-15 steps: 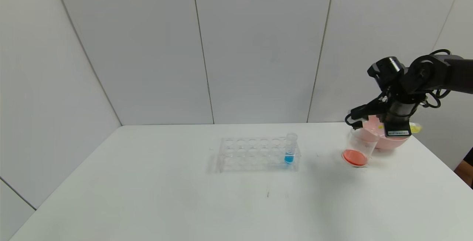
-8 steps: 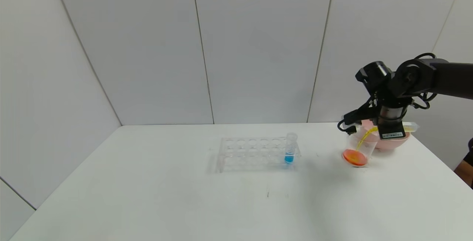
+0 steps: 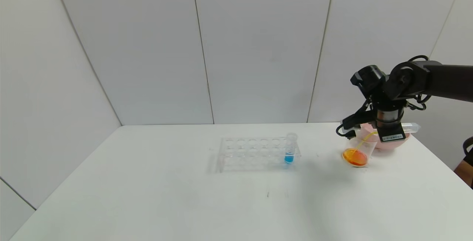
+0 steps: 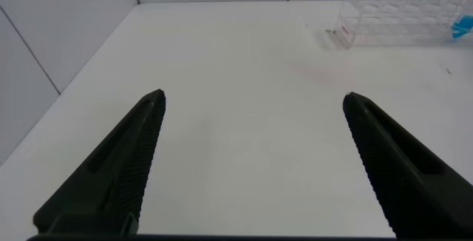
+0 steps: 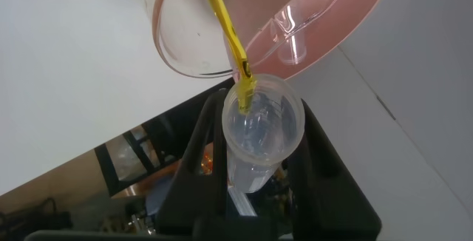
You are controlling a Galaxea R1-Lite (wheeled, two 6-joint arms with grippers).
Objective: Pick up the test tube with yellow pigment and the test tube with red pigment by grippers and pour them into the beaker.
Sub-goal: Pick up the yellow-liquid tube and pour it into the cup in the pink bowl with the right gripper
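My right gripper (image 3: 388,132) (image 5: 260,114) is shut on the test tube with yellow pigment (image 3: 411,126) (image 5: 262,141), which lies tipped almost level. From its mouth a thin yellow stream (image 5: 225,26) runs down into the beaker (image 3: 357,151) (image 5: 174,56). The beaker stands at the table's right and holds orange liquid (image 3: 354,157). The test tube with red pigment lies empty in the pink bowl. In the left wrist view my left gripper (image 4: 255,100) hangs open over bare table, nothing between its fingers.
A pink bowl (image 3: 397,143) (image 5: 355,4) stands right behind the beaker, with the empty clear tube (image 5: 294,40) lying in it. A clear tube rack (image 3: 255,154) (image 4: 399,15) at mid-table holds one tube of blue liquid (image 3: 290,148). The table's right edge is close to the bowl.
My right arm has tipped the tube a little further over the beaker. A yellow stream has begun, and the beaker's red liquid has turned orange.
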